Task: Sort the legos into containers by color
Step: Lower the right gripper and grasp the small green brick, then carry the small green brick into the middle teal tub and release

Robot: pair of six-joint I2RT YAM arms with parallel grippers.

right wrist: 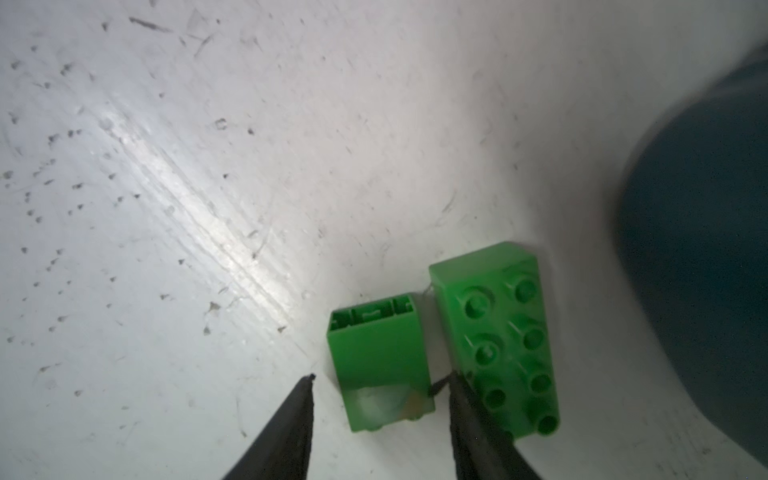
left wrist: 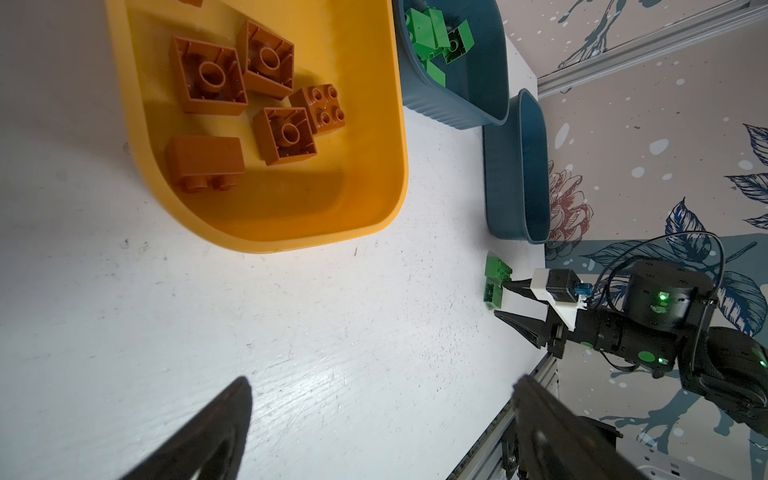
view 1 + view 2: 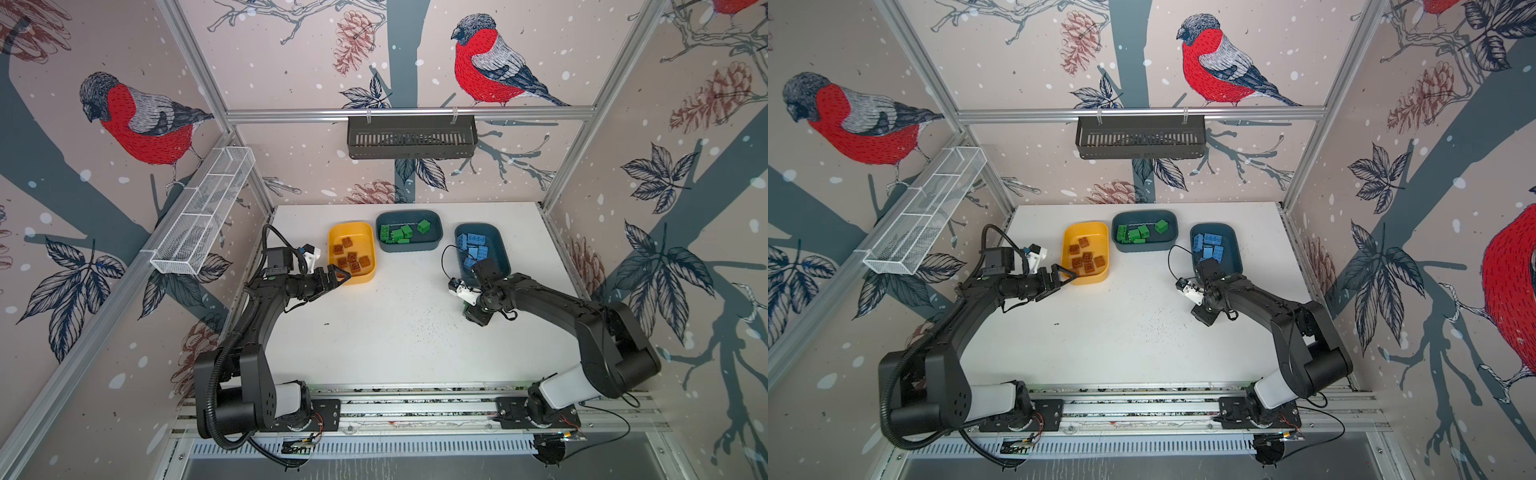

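Green studded plastic bricks [image 1: 378, 361], two, loose on white table [image 1: 166, 166] near right dark teal plastic tub [image 3: 500, 257]; one between right gripper's [image 1: 380, 376] parted fingers, ungripped; left gripper [image 3: 341, 276] agape, empty. Rest binned by colour.

My right gripper [image 1: 380, 377] has its jaws spread around the smaller green brick [image 1: 376, 353], which is lying on its side on the scuffed white table [image 1: 208, 166]. One finger's wedged between it and the longer studded green brick [image 1: 498, 332]. There's a blurry teal tub [image 1: 698, 249] nearby.

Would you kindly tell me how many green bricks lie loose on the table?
2, on the table: a tipped brick straddled by the open right gripper, a studs-up brick beside it. That arm may hide others.
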